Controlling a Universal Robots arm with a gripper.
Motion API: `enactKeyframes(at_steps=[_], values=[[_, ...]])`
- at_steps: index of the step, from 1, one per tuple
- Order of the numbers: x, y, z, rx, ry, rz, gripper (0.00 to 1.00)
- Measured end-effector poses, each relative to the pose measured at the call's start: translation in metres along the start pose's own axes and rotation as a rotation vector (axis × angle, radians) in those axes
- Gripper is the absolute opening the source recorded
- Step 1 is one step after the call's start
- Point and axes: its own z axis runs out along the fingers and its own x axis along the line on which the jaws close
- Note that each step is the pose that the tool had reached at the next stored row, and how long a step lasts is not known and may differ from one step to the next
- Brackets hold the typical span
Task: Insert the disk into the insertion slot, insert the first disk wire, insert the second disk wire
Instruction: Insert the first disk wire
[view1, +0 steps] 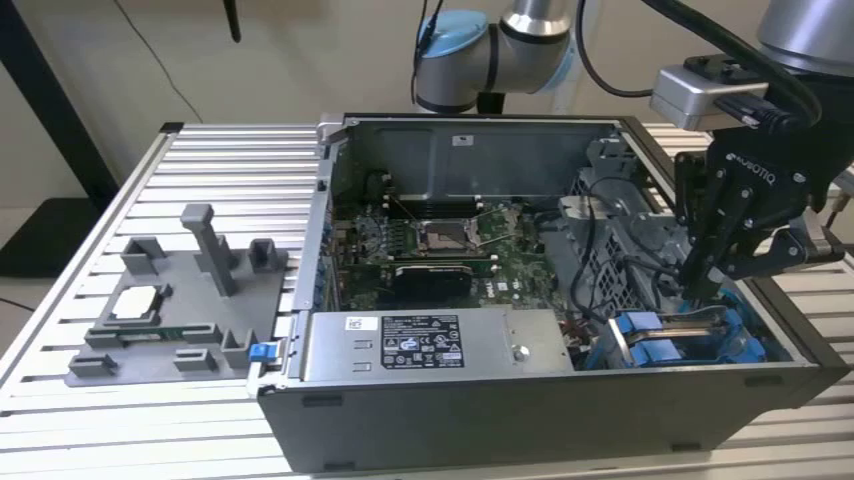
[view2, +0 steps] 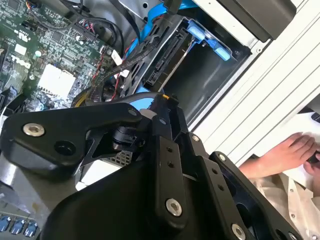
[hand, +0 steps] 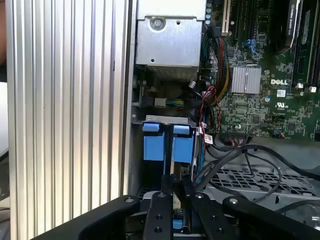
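Hidden and cut-off parts around the jaws

The gripper (hand: 173, 186) holds its jaws close together; what sits between them is too small to tell; the insertion slot (hand: 167, 119) directly under the jaws is covered by the gripper's black body; a person's hand (view2: 286, 151), well aside of the jaws, is cut off at the edge.

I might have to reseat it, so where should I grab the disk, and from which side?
Likely the two blue tabs at the end of the disk, coming down through the case's open top: they stand out side by side, while the insertion slot walls in its flanks.
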Motion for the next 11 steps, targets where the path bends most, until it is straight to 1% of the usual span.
enactKeyframes(at_steps=[2,5,11], values=[[-0.0001,0.0000,0.0001,-0.0001,0.0025,0.000,0.00],[0.0003,-0.0002,0.0002,-0.0004,0.0113,0.000,0.00],[0.0026,-0.0018,0.0006,-0.0015,0.0383,0.002,0.00]])
